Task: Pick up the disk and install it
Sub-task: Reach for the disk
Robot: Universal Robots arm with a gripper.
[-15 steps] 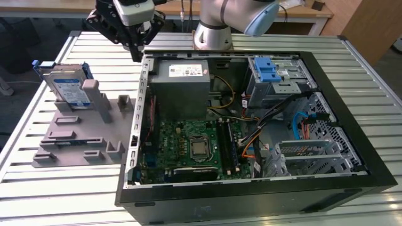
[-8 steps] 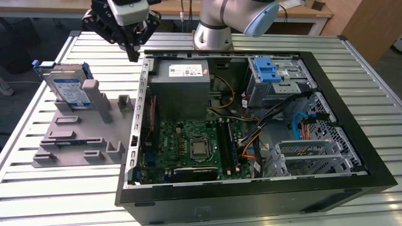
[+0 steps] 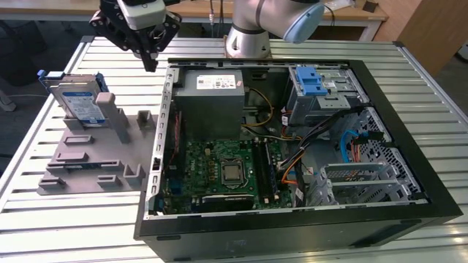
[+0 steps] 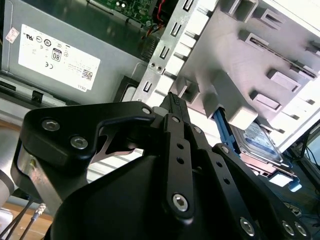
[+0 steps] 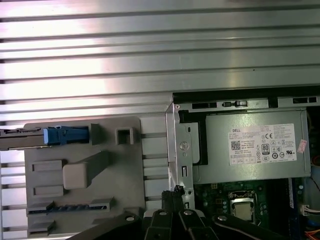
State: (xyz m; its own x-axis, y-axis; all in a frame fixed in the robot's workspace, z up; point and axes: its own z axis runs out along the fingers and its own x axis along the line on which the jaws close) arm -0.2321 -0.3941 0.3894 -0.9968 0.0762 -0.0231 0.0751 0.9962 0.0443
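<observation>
Pincer (image 3: 150,64) pressed narrow, empty, above edge of case (image 3: 292,233); disk (image 3: 82,104) stands well apart.

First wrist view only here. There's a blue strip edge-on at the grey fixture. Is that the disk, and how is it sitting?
Observer: Yes. In the exterior view the disk stands on edge on the grey fixture, label side toward the camera, with a grey post in front of it.
Operator: Gripper holding anything?
Observer: No. The gripper hangs shut and empty over the rim of the case, apart from the disk, on the exterior view's right of it.
Operator: Where's the drive cage?
Observer: The silver drive cage with its blue latch sits in the case's far corner, on the exterior view's right of the power supply.
</observation>
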